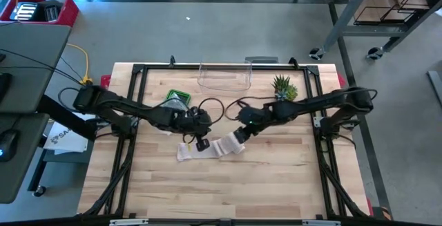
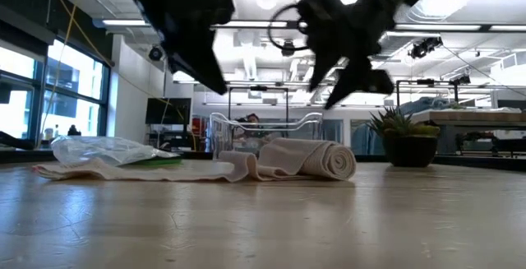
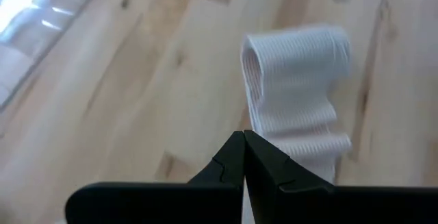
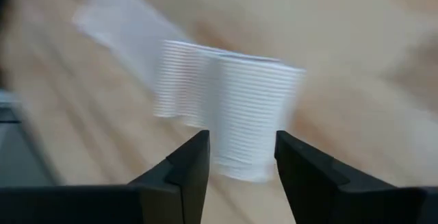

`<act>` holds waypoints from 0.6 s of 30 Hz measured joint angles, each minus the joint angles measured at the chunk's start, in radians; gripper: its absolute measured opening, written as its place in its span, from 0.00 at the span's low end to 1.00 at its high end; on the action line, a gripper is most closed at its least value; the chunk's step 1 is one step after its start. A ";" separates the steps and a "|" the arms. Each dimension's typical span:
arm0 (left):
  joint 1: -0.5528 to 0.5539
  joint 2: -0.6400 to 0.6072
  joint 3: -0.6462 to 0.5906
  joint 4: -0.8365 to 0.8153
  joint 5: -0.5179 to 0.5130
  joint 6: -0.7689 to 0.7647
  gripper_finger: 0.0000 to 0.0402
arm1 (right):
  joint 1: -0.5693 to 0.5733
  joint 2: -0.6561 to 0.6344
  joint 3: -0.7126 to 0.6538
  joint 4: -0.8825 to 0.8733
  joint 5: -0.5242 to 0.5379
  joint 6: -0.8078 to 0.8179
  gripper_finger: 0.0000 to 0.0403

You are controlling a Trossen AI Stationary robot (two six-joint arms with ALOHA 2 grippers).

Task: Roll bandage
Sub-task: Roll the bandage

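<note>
- on the wooden table [image 1: 276,177], mid-board, the bandage [image 1: 222,146] lies partly rolled, its roll toward the right arm and a loose tail trailing left near the plastic bag [image 2: 107,150].
- the right gripper [image 4: 236,159] hovers over the roll, jaws parted and empty.
- the left gripper [image 3: 243,157] hangs over the tail, pinched tight on nothing.
- judgement: keep the tail flat and taut, and turn the roll squarely so the edges stay aligned.
</note>
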 joint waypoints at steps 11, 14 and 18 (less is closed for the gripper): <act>-0.192 -0.069 -0.176 0.053 0.052 -0.390 0.00 | -0.056 -0.112 -0.181 0.010 -0.110 -0.058 0.35; -0.248 -0.066 -0.205 0.075 0.024 -0.488 0.00 | -0.042 -0.108 -0.232 0.205 -0.184 0.007 0.25; -0.273 -0.059 -0.216 0.056 -0.063 -0.550 0.00 | -0.022 -0.054 -0.223 0.343 -0.189 0.036 0.04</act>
